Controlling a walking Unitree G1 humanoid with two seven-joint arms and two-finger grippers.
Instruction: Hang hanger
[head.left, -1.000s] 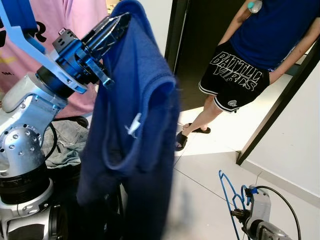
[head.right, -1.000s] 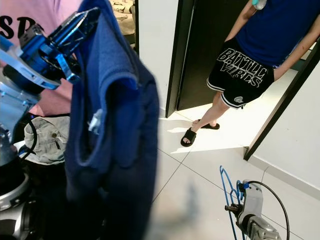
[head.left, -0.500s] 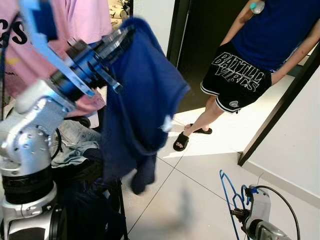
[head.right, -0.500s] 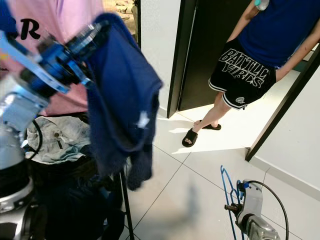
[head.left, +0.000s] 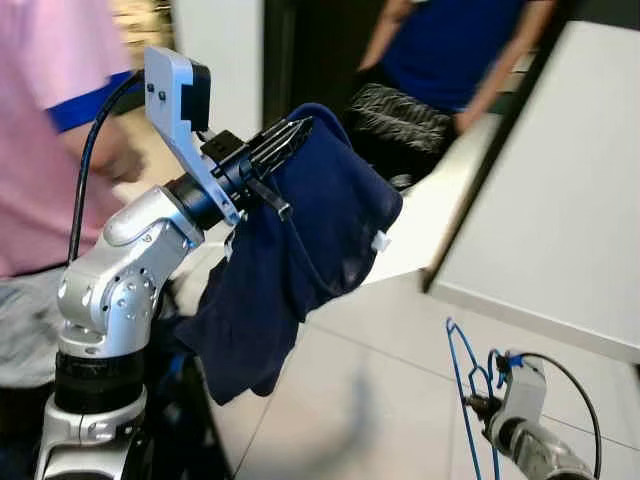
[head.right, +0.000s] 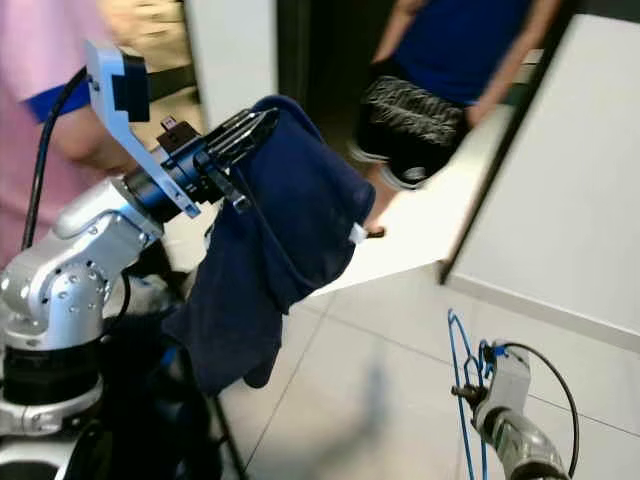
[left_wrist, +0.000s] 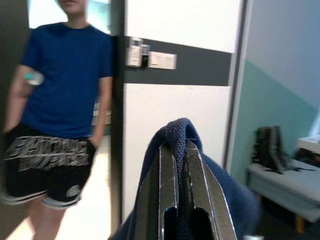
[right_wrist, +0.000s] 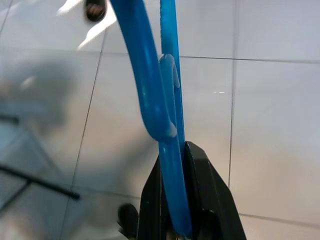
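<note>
My left gripper (head.left: 292, 138) is raised at chest height and shut on a navy blue garment (head.left: 305, 250), which drapes down from its fingers. In the left wrist view the garment's ribbed edge (left_wrist: 176, 131) sits pinched between the fingers (left_wrist: 167, 175). Low on the right, my right gripper (head.left: 480, 405) is shut on a thin blue hanger (head.left: 456, 365), which stands upright above the floor. The right wrist view shows the hanger's blue wire (right_wrist: 150, 90) clamped between the black fingers (right_wrist: 210, 200).
A person in a pink shirt (head.left: 40, 130) stands close on the left. Another person in a blue shirt and black shorts (head.left: 430, 60) stands at the dark doorway ahead. A white panel with a dark edge (head.left: 560, 180) is on the right, above a pale tiled floor (head.left: 370, 400).
The whole picture has shifted and blurred, so the camera has moved. The garment stays in my left gripper and now hangs more bunched. The right gripper still holds the hanger low on the right.
</note>
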